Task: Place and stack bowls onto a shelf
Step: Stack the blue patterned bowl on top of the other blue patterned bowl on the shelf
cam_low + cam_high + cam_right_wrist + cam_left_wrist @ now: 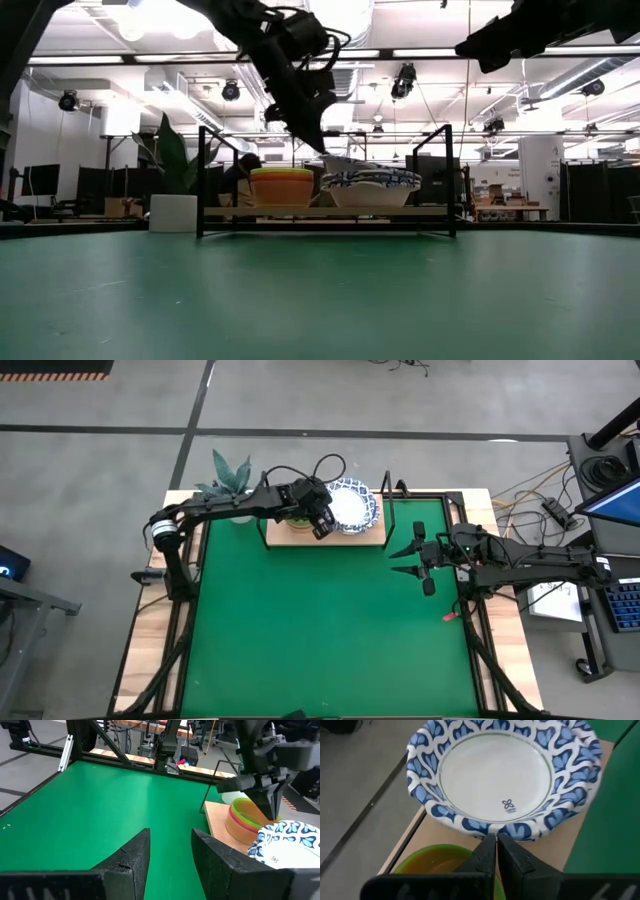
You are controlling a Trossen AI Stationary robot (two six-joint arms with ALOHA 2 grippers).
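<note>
Your left gripper (496,845), jaws closed on the near rim of the patterned bowl (495,770), is above the shelf (325,212); your right gripper (170,852) waits open.

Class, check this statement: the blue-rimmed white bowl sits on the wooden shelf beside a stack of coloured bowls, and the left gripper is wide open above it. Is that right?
Not quite. The left gripper is shut, its two fingers pressed together at the near rim of the blue-rimmed white bowl; the left wrist view shows this. The rest holds: the bowl sits on the wooden shelf beside the stack of coloured bowls.
</note>
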